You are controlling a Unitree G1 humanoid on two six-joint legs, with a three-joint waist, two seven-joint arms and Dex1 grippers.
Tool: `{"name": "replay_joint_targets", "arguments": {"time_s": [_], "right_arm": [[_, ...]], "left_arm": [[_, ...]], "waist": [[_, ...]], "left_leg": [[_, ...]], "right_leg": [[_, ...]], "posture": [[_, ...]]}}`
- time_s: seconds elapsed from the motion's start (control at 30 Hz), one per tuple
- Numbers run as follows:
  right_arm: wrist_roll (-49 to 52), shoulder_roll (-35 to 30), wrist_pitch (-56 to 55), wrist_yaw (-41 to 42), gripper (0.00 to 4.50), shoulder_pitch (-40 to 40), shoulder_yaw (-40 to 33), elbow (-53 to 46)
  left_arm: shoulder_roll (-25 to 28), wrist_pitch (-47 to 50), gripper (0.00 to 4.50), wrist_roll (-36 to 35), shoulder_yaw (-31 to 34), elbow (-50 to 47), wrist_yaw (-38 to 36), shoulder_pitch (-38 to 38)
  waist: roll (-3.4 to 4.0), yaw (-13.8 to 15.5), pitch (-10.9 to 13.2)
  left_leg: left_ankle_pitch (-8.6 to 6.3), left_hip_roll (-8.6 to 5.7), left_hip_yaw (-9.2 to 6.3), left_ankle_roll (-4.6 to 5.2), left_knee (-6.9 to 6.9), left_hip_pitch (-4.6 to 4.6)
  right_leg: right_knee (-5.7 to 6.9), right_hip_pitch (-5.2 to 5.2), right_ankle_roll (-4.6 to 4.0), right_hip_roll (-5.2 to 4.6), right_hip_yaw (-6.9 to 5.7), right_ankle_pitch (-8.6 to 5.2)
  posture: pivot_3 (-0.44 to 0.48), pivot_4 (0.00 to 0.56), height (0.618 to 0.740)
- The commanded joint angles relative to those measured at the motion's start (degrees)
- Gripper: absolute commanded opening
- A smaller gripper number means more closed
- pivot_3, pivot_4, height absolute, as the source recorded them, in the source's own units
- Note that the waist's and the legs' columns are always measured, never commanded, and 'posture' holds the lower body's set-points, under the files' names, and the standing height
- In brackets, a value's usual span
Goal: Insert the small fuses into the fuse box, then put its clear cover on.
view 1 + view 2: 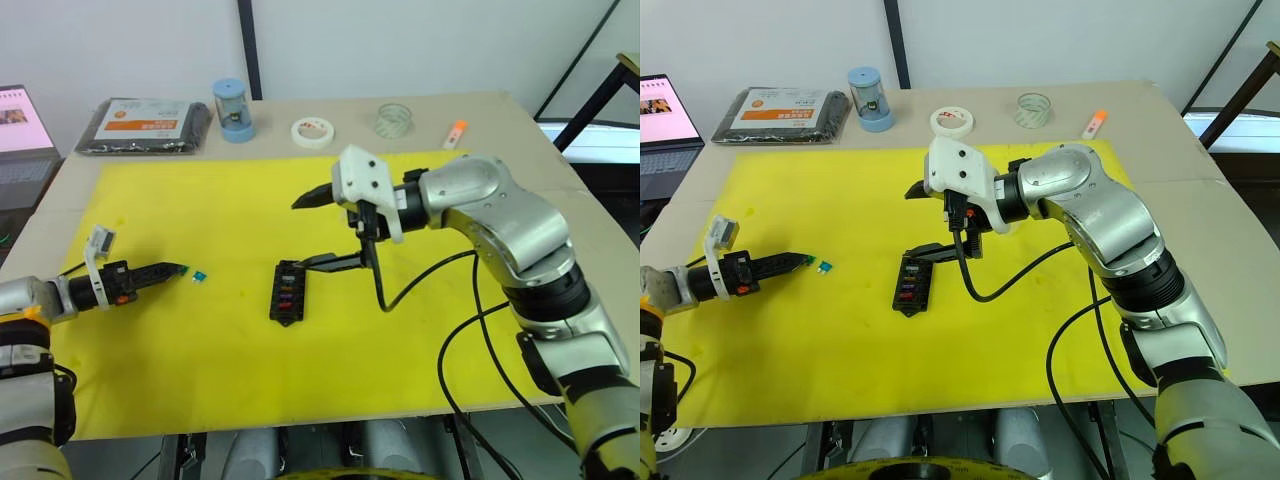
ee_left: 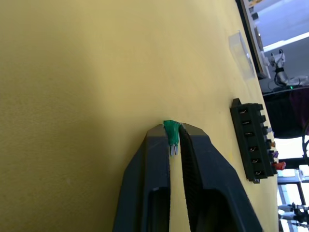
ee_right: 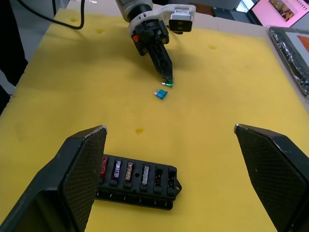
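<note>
The black fuse box (image 1: 288,292) lies on the yellow mat (image 1: 200,370); red, purple, tan and clear fuses sit in its slots (image 3: 137,181). My left gripper (image 1: 176,268) is shut on a green fuse (image 2: 170,133), low over the mat to the box's left. A teal fuse (image 1: 200,274) lies loose just past its tip, also seen as the teal fuse (image 3: 161,94). My right gripper (image 1: 312,230) hangs wide open right above the far end of the box, holding nothing. A faint clear cover (image 2: 241,50) lies on the mat beyond the box.
Along the table's back edge are a black packet with an orange label (image 1: 145,125), a blue cylinder (image 1: 232,110), a white tape roll (image 1: 312,131), a clear tape roll (image 1: 394,119) and an orange marker (image 1: 455,133). A laptop (image 1: 20,130) stands at the far left.
</note>
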Motion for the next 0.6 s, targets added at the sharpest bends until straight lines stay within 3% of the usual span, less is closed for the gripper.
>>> {"name": "replay_joint_targets", "arguments": {"time_s": [0.03,0.07,0.1,0.13,0.6], "right_arm": [[-0.32,0.1,-0.89,0.16,4.5,-1.15,-0.76,-0.64],[-0.37,0.14,-0.94,0.2,4.5,-1.12,-0.77,-0.62],[-0.42,0.18,-0.96,0.22,4.5,-1.1,-0.76,-0.6],[-0.47,0.23,-1.0,0.22,4.5,-1.08,-0.74,-0.58],[-0.91,0.37,-0.99,0.33,4.5,-0.88,-0.88,-0.57]], "left_arm": [[0.8,0.27,0.47,0.03,0.53,-0.23,-0.22,1.17],[0.85,0.25,0.47,0.03,0.63,-0.24,-0.1,1.26],[0.89,0.16,0.11,0.08,0.67,-0.27,-0.03,1.37],[0.95,0.05,0.04,0.15,0.63,-0.33,-0.03,1.5],[1.73,-2.32,0.04,-1.91,2.76,-6.72,-1.5,2.09]], "waist": [[0.0,0.0,0.0],[0.0,-0.01,0.0],[0.0,-0.02,0.0],[0.0,-0.02,0.0],[0.0,-0.03,0.0]], "left_leg": [[0.0,0.0,0.0,0.0,0.0,0.0],[0.0,0.0,0.0,0.0,0.0,0.0],[0.0,0.0,0.0,0.0,0.0,0.0],[0.0,0.0,0.0,0.0,0.0,0.0],[0.0,0.03,0.0,0.0,-0.01,-0.02]], "right_leg": [[0.0,0.0,0.0,0.0,0.0,0.0],[0.0,0.0,0.0,0.0,0.0,0.0],[0.0,0.0,0.0,0.0,0.0,0.0],[0.0,-0.01,0.0,0.0,0.0,0.0],[0.01,-0.06,0.0,0.0,0.0,0.0]], "posture": [[0.0,0.15,0.74],[0.0,0.15,0.74],[0.0,0.15,0.74],[0.0,0.15,0.74],[0.0,0.15,0.74]]}}
